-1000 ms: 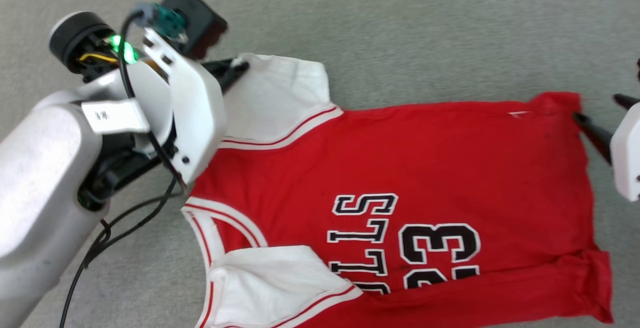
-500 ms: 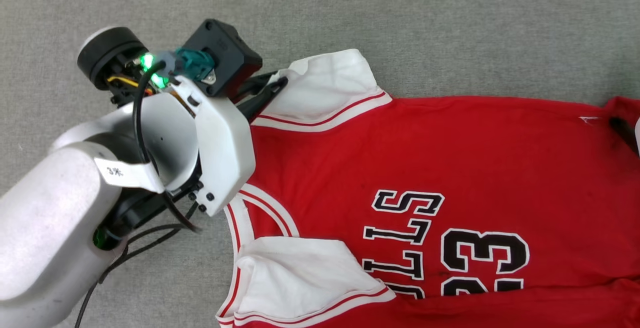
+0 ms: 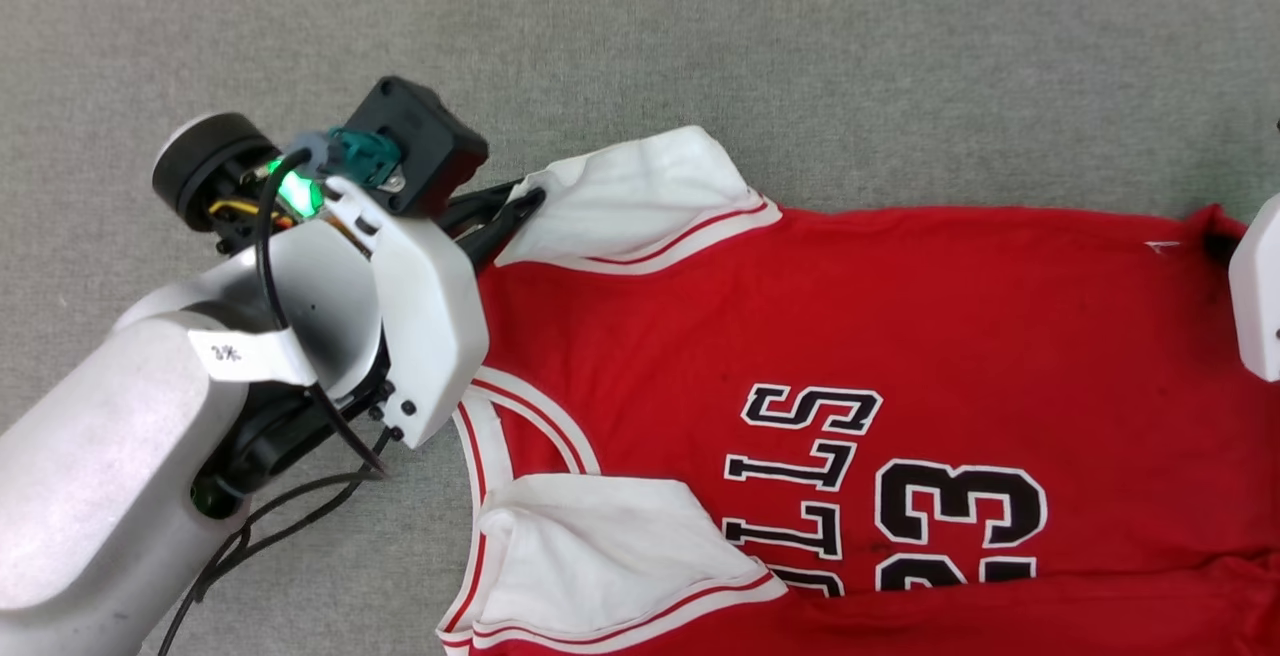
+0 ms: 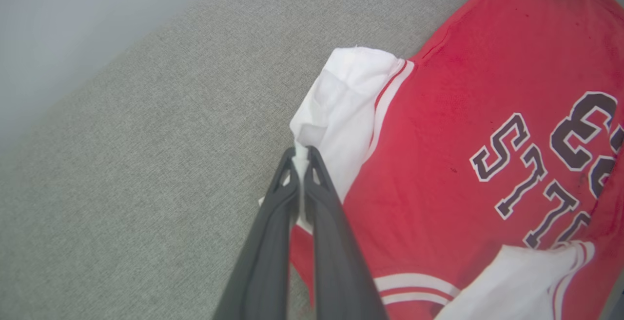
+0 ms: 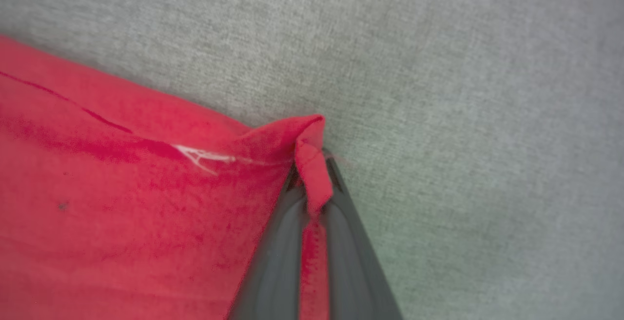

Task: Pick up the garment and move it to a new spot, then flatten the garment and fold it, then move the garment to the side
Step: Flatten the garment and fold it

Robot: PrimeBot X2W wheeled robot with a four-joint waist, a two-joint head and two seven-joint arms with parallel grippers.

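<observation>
While holding the shirt (image 3: pixel 850 316) spread face-up on the grey surface (image 3: pixel 800 36), pinches it at both ends of the far edge. Clamps the left gripper (image 4: pixel 301 153) tight on the tip of the white sleeve (image 4: pixel 341 100), and the right gripper (image 5: pixel 312 166) tight on the folded red hem corner (image 5: pixel 307 134). Seems to sit at the flattening step, or at the start of a fold, with the near sleeve (image 3: pixel 600 546) already turned in over the chest. Calls next for raising both corners together, level and at one pace, keeping the cloth taut between them. Risks losing the thin pinch on the sleeve if pulled apart too hard.
</observation>
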